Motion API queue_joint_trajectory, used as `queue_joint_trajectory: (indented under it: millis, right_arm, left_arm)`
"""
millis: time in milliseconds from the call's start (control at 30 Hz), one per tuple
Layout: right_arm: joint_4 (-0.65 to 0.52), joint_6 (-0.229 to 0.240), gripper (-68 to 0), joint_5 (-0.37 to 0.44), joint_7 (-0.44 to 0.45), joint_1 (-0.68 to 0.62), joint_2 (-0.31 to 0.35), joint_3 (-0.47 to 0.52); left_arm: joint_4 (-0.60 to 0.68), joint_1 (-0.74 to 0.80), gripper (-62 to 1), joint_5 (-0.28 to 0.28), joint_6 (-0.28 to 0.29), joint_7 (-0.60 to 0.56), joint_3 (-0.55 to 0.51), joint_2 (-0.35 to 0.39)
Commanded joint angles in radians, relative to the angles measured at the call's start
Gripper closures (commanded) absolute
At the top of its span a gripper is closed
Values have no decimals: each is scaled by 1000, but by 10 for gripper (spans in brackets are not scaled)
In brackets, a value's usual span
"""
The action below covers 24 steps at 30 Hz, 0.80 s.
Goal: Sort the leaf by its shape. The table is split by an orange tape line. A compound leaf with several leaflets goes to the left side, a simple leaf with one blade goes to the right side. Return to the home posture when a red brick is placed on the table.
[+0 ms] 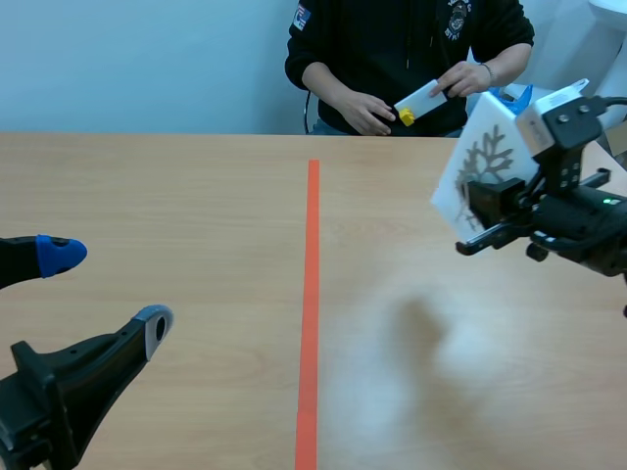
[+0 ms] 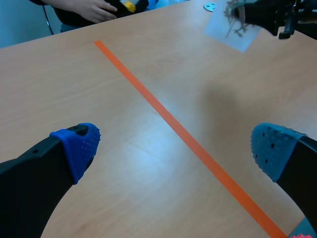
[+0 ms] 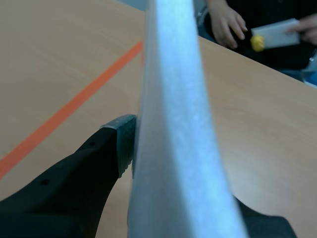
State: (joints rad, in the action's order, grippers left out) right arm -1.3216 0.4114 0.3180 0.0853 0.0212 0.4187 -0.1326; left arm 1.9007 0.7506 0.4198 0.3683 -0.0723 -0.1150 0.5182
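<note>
Our right gripper (image 1: pixel 482 211) grasps the compound-leaf card (image 1: pixel 482 147) between its fingers, aloft; left-side placement is not yet done. Our left gripper (image 2: pixel 176 148) gapes, empty.

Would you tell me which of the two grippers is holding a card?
The right gripper: it is shut on the white leaf card, held off the table; the left gripper is open and empty.

A white leaf card (image 1: pixel 478 147) hangs tilted in the air.

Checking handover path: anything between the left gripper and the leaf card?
Scene view: only bare table and the orange tape line between left gripper and leaf card.
</note>
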Motion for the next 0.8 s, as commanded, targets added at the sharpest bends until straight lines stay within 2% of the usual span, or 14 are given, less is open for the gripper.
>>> queue_joint_trajectory:
  millis: [0,200,400,467,767]
  right_arm:
    - [-10,1,-37,26,2,9,11,38]
    - [-10,-6,-37,53,-29,-14,11,160]
    - [12,-111,-37,53,-37,-8,7,162]
    - [40,-139,-37,53,-27,0,7,162]
    - [248,-161,-37,58,2,122,-23,155]
  left_arm:
    - [13,-3,-623,6,1,-13,-3,-2]
    - [13,-3,-623,6,1,-13,-3,-2]
    - [13,-3,-623,6,1,-13,-3,-2]
    - [13,-3,-623,6,1,-13,-3,-2]
    - [13,-3,-623,6,2,-13,-3,-2]
